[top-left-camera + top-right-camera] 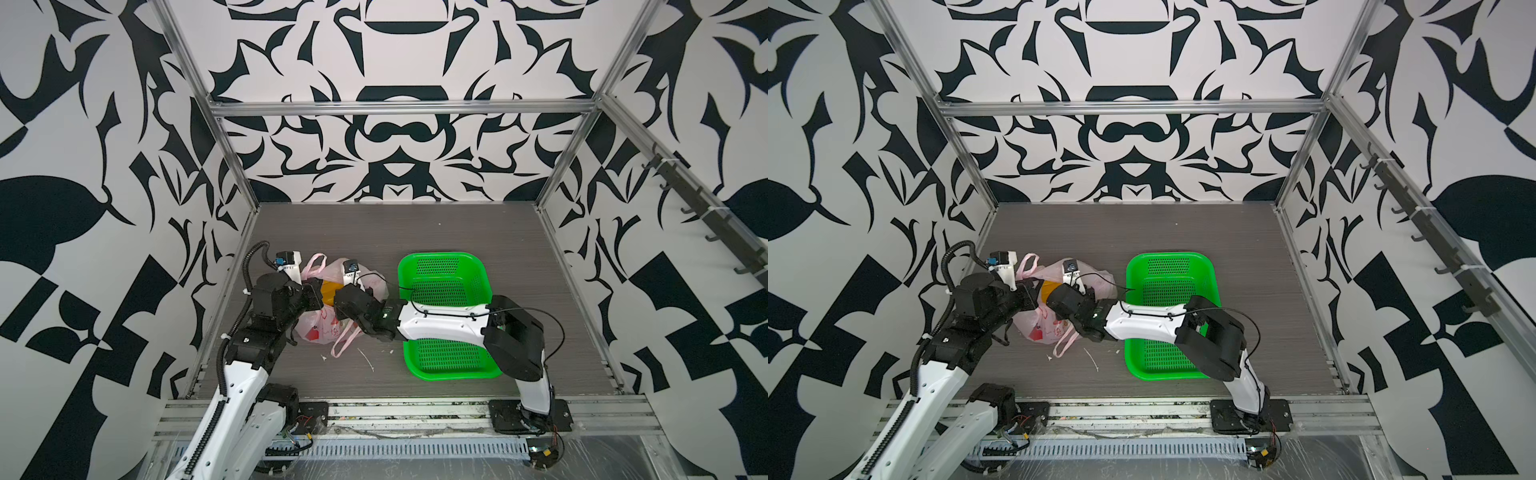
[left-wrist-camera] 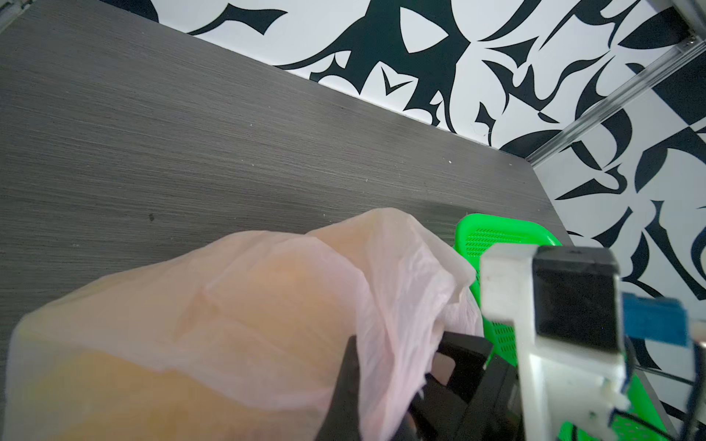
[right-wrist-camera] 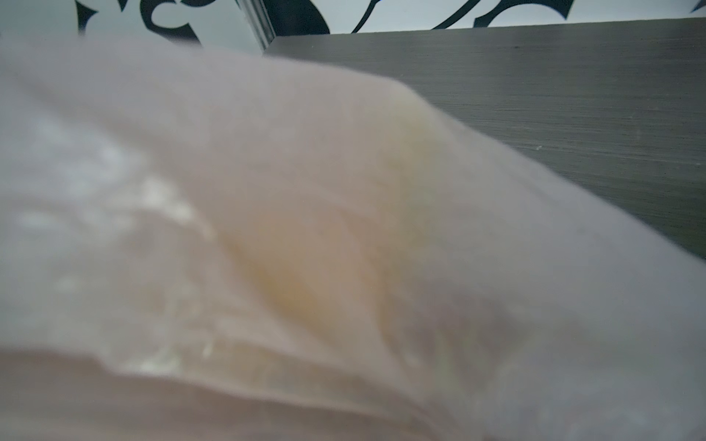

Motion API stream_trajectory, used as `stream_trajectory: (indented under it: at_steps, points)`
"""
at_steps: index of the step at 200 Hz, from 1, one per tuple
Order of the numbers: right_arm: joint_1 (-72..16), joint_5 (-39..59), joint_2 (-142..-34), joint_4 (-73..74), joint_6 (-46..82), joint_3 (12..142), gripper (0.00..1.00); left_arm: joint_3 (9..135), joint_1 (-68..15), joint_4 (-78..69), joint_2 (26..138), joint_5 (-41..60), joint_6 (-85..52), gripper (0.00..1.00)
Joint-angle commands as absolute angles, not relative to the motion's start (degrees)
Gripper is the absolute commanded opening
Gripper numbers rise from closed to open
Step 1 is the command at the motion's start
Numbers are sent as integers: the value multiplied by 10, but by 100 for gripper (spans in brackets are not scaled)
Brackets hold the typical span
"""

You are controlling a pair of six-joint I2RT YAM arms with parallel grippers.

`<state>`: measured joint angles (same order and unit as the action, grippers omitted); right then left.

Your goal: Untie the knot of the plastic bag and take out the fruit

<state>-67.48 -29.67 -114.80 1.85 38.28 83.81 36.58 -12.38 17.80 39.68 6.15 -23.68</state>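
1. The plastic bag (image 1: 320, 328) sat near the left edge of the tabletop (image 1: 415, 232), roughly halfway between the far and near edges. Its long axis ran more or less along that left edge. The green basket (image 1: 440, 255) was just beside it, toward the right edge.
2. I couldn't spot any knot. One handle loop (image 1: 316, 262) lay loose on the far side and the other handle loop (image 1: 344, 345) trailed toward the near edge, so I'd say the untying part was already done.
3. My left hand (image 1: 318, 293) was closed. In the left wrist view the pink film ran straight out of it, so it looked clamped on the bag's rim on the side toward the left edge, holding the mouth up.
4. My right hand (image 1: 337, 301) pointed in from the basket's side, right at the mouth. Its wrist view was just blurry pink film with a yellowish patch behind it, so I honestly couldn't tell if that hand was apart or together.
5. The bit that mattered was the fruit (image 1: 330, 291). It showed yellow-orange in the open mouth in both top views, right between my two hands. Couldn't tell which fruit it was. The right hand was just beside it and free, with the basket behind it, so that looked like the hand for the pull-out.
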Motion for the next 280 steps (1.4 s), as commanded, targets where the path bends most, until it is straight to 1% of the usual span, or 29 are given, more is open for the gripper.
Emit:
stream_trajectory:
  at_steps: [1,33,91,157,192,216,280]
  points:
    - [-678,-365,-1124,18,416,868,43,361,-123,157,387,85,-242,0]
    - [-677,-366,-1121,32,418,870,52,363,-122,155,389,94,-239,0]
    - [-668,-375,-1113,51,456,863,58,361,-122,155,388,105,-235,0]
    - [-659,-405,-1113,31,507,869,58,368,-123,164,383,99,-223,0]
    - [-646,-387,-1118,60,520,858,58,365,-122,166,381,101,-220,0]
    - [-642,-372,-1121,114,523,836,58,363,-122,167,382,105,-218,0]
    - [-638,-375,-1138,139,513,840,56,358,-122,163,388,119,-217,0]
